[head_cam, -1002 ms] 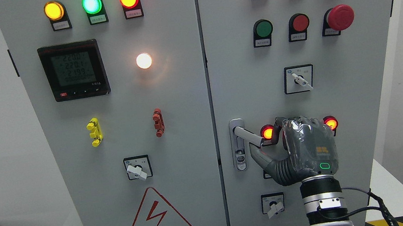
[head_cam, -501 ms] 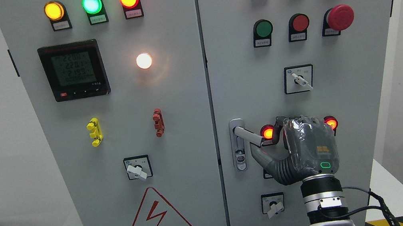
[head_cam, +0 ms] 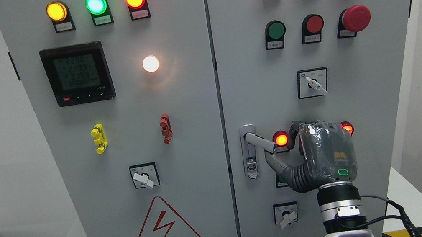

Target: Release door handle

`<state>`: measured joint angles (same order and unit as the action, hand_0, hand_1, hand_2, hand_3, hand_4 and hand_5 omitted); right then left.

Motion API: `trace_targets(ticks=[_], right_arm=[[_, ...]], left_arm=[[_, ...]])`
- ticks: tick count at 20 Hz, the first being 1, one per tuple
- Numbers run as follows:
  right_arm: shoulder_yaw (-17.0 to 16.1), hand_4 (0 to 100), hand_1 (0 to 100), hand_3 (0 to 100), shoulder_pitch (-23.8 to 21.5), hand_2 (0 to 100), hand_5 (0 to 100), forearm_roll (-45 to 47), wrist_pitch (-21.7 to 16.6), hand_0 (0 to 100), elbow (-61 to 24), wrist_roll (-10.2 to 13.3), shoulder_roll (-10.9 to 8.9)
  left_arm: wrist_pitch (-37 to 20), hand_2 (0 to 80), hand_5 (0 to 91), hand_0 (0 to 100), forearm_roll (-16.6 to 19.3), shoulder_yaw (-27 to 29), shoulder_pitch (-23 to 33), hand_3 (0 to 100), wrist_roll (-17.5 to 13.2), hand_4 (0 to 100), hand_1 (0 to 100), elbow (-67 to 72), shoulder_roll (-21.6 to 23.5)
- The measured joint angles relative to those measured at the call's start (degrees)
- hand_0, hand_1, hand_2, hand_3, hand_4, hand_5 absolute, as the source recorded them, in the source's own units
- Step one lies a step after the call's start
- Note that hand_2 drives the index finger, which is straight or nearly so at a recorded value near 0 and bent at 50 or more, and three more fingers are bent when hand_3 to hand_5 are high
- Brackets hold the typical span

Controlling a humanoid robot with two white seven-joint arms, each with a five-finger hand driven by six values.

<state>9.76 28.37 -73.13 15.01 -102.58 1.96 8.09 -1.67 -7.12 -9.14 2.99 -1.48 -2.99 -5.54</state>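
The silver door handle [head_cam: 259, 143] sits on the left edge of the right cabinet door [head_cam: 253, 65], its lever swung out and pointing down to the right. My right hand [head_cam: 286, 151], grey and wrapped in clear film, rises from the bottom right, just right of the lever's tip. Its thumb [head_cam: 275, 165] lies under the lever's end and its fingers [head_cam: 295, 127] arch above, apart from the lever. The lever's tip shows bare, and the hand is open, holding nothing. The left arm is out of view.
Lit red lamps [head_cam: 281, 139] glow behind my hand. A rotary switch [head_cam: 286, 213] sits below it and another [head_cam: 313, 82] above. The red emergency button [head_cam: 356, 18] is at the upper right. The left door [head_cam: 128, 106] carries a meter, lamps and a warning triangle.
My right hand has drifted slightly right, away from the lever's tip. The handle itself has not moved.
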Motion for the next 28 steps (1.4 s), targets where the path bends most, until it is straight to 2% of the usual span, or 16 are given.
trace_targets(ticks=[28], right_arm=[[-0.7,80,49,99,1.1,73,74,0.0,-0.1,28,0.0,-0.1,0.0]], left_arm=[[0.1,4.6,0.0,0,0.0,0.0,0.0,11,0.0,1,0,0.0,0.0]])
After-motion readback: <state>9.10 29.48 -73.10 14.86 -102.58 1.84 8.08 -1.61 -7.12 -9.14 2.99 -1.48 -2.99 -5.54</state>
